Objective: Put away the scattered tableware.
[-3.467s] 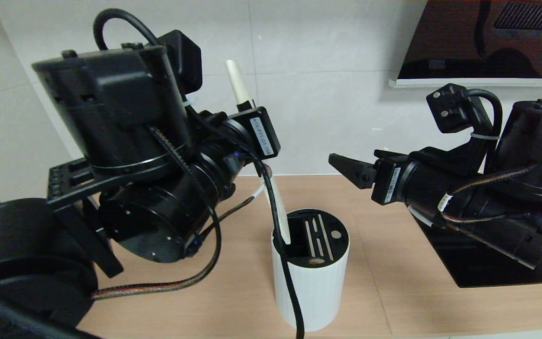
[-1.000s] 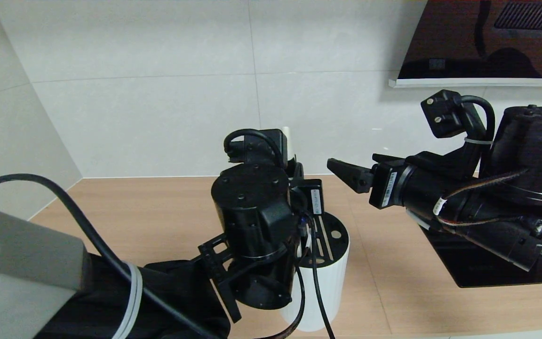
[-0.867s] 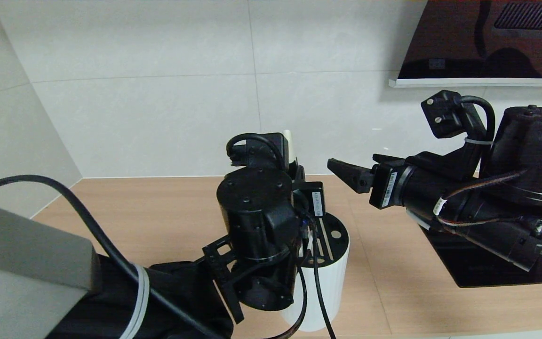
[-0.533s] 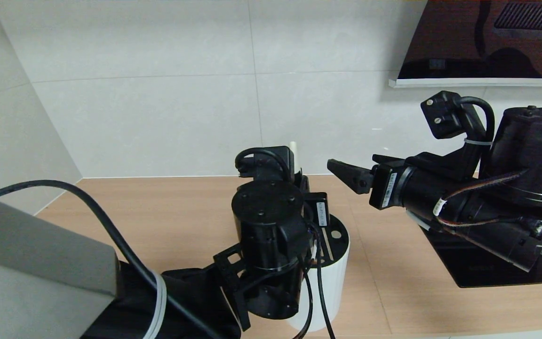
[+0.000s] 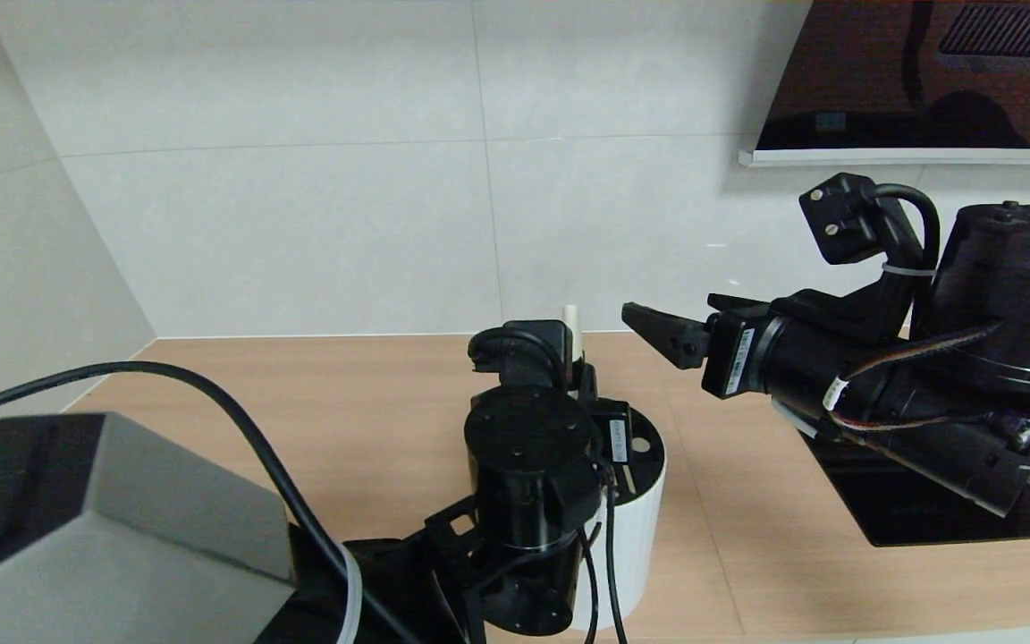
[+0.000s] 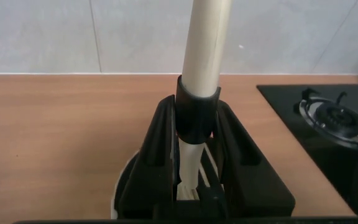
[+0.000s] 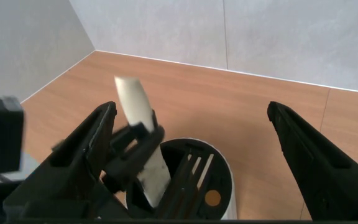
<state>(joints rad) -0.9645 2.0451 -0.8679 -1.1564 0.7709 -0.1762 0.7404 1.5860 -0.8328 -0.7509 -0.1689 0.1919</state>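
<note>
Head view — cooktop (image 5: pixel 873 514) near white holder (image 5: pixel 638 546)

Left arm (image 5: pixel 528 465) comes up from the bottom centre of the head view with the wrist about level. The left gripper (image 6: pixel 197 109) is clamped tight on a cream handle (image 6: pixel 205 43) that stands close to upright. Right arm (image 5: pixel 882 385) pokes in from the right edge at mid height, roughly level, and the right gripper (image 7: pixel 191 112) has its fingers spread wide.
</note>
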